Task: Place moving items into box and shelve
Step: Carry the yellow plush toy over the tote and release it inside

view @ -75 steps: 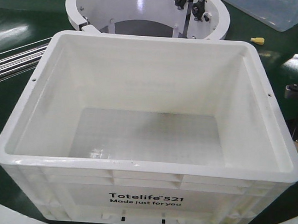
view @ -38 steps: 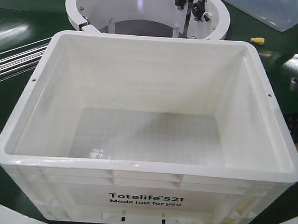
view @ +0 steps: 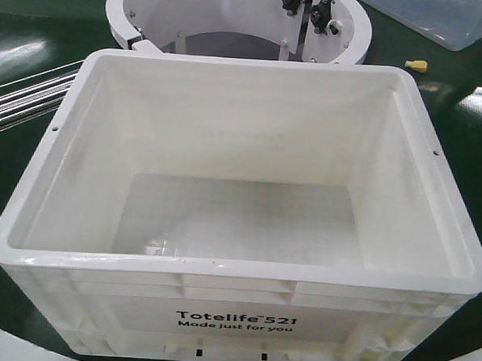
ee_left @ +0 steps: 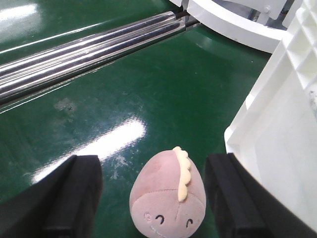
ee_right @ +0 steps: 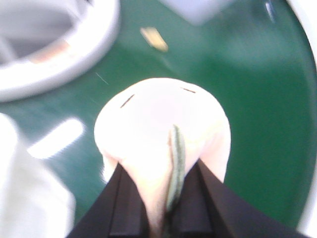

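With our right gripper (ee_right: 168,213) pinching the yellow toy (ee_right: 158,119) and left gripper (ee_left: 153,198) spread wide flanking the pink toy (ee_left: 166,196), we should clear the box (view: 247,66) rim.

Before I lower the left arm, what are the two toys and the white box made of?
Pink toy: soft plush fabric, matte and slightly fuzzy, with a stitched face. Pale toy: probably the same plush; it bulges where the jaws of the right gripper pinch it, though the view is blurred. White box: hard moulded plastic, smooth and slightly glossy, with ribbed walls.
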Robot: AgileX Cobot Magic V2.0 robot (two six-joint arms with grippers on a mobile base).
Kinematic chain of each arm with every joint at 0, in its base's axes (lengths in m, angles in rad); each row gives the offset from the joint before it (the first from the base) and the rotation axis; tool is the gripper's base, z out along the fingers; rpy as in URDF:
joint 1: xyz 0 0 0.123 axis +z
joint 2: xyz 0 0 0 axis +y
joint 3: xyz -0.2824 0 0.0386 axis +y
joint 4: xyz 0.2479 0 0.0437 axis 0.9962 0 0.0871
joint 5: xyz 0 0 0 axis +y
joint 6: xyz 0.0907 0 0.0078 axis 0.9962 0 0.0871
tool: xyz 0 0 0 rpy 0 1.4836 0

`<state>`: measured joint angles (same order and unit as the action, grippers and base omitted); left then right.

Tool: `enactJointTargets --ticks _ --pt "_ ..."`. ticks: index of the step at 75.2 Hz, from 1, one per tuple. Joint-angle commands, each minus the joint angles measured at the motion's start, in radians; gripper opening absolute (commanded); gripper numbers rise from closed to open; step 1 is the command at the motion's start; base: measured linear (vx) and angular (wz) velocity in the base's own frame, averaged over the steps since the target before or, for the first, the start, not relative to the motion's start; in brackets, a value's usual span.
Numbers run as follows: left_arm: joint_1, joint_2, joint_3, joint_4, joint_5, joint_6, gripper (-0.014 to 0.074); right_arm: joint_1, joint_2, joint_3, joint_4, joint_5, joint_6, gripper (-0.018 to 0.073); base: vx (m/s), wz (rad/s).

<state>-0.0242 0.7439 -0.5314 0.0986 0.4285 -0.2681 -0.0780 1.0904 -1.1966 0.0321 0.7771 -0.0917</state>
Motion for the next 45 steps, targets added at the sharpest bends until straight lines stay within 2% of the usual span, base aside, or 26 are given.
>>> enactJointTargets --ticks 1,5,10,16,25,35,45 --pt "0.001 -0.001 -0.036 -0.005 -0.075 -0.001 0.0566 0.062 -0.027 -0.082 0.145 -0.075 -0.162 -0.0004 0.00 0.00" --pt "0.001 -0.001 -0.036 -0.005 -0.075 -0.001 0.0566 0.150 -0.021 -0.092 0.228 -0.087 -0.244 -0.0004 0.00 0.00" --pt "0.001 -0.001 -0.036 -0.005 -0.077 -0.001 0.0566 0.264 0.000 -0.087 0.269 -0.107 -0.267 -0.0004 0.00 0.00" --pt "0.001 -0.001 -0.036 -0.005 -0.077 -0.002 0.0566 0.396 0.052 -0.087 0.254 -0.113 -0.214 -0.0004 0.00 0.00" --pt "0.001 -0.001 -0.036 -0.005 -0.077 -0.002 0.0566 0.558 0.142 -0.087 0.165 -0.105 -0.135 0.0000 0.00 0.00" --pt "0.001 -0.001 -0.036 -0.005 -0.077 -0.002 0.0566 0.658 0.222 -0.087 0.055 -0.092 -0.133 0.0021 0.00 0.00" --pt "0.001 -0.001 -0.036 -0.005 -0.076 -0.002 0.0566 0.681 0.248 -0.087 0.038 -0.126 -0.103 0.0070 0.00 0.00"
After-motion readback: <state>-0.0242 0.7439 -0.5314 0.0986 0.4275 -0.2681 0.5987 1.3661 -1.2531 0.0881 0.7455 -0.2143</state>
